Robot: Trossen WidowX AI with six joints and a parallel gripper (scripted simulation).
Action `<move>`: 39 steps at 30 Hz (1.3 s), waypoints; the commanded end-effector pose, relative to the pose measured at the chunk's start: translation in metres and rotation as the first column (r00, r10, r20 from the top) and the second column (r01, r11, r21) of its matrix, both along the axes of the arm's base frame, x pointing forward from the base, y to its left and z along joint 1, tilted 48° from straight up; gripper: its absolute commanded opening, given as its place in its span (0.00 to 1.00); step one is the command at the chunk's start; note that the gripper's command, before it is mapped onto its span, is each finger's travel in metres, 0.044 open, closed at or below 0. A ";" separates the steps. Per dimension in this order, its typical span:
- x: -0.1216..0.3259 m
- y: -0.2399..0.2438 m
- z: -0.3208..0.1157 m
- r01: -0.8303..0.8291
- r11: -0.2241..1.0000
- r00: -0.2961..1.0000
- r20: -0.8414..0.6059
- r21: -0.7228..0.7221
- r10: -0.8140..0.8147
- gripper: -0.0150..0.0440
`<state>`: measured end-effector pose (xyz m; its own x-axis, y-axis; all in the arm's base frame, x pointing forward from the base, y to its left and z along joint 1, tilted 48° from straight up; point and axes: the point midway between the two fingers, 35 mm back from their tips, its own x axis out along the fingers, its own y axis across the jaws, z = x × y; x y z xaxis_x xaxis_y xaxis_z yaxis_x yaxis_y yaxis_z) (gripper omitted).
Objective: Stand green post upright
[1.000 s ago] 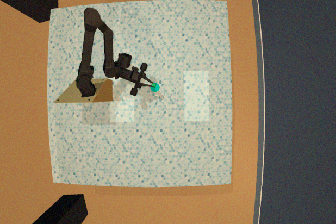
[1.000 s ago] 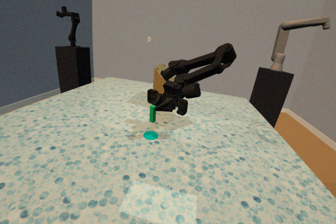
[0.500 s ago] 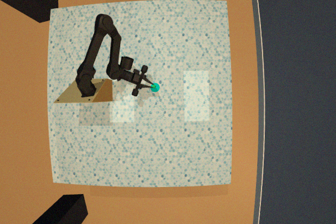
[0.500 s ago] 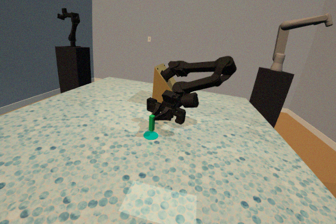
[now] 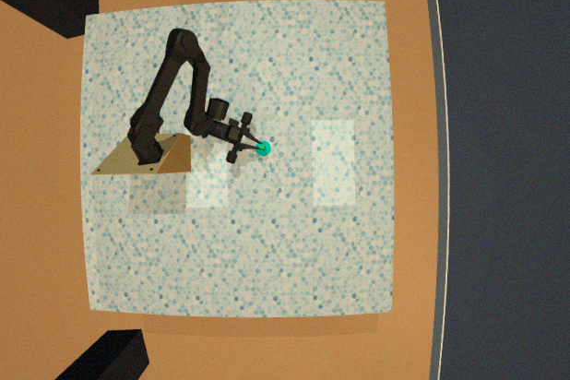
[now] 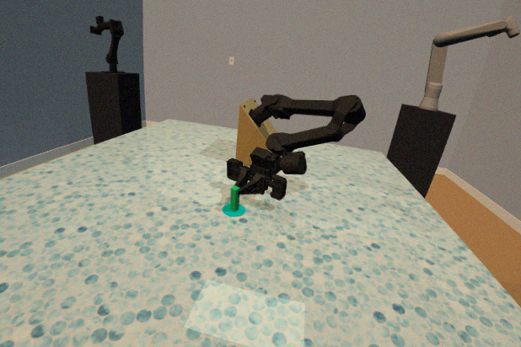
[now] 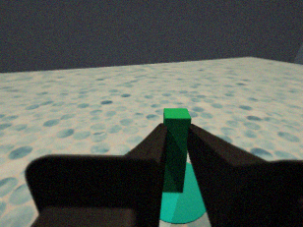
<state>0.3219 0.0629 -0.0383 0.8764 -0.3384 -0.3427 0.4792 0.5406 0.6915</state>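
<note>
The green post (image 5: 262, 147) (image 6: 234, 200) (image 7: 176, 146) is upright. Its lower end is within the outline of the cyan circle (image 5: 267, 152) (image 6: 226, 210) (image 7: 193, 205), near the middle in the exterior view. It looks to be at the surface; a tiny gap cannot be ruled out. My gripper (image 5: 262, 148) (image 6: 237, 190) (image 7: 175, 129) is shut on the post near its upper end, one finger on each side in the wrist view. The gripper reaches in from the arm's side, tilted low. The fingers hide part of the post's sides and part of the circle in the wrist view.
The arm's wedge-shaped wooden base (image 5: 174, 155) (image 6: 246, 141) stands behind the gripper on the dotted table top (image 5: 277, 252) (image 6: 169, 251). Two other arms on dark pedestals (image 6: 111, 104) (image 6: 421, 146) stand beyond the table. Pale light patches lie on the table top.
</note>
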 end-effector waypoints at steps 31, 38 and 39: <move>-0.010 -0.056 0.050 0.010 1.000 1.000 -0.001 0.006 -0.010 0.93; -0.012 -0.066 0.056 0.005 1.000 1.000 -0.011 -0.009 -0.006 0.93; -0.009 -0.066 0.052 -0.006 1.000 0.999 -0.034 -0.018 0.005 0.93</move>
